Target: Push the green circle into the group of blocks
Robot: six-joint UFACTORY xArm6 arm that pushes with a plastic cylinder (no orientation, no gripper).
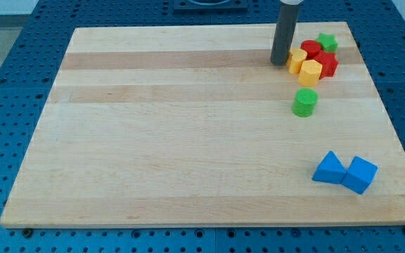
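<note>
The green circle is a short green cylinder on the wooden board, right of centre. Just above it, at the view's top right, is a tight group of blocks: two yellow blocks, two red blocks and a green star. My tip is the lower end of a dark rod, touching or just left of the upper yellow block and up and to the left of the green circle. A small gap separates the green circle from the lower yellow block.
A blue triangle and a blue cube sit side by side at the view's bottom right. The wooden board lies on a blue perforated table; its right edge is close to the group.
</note>
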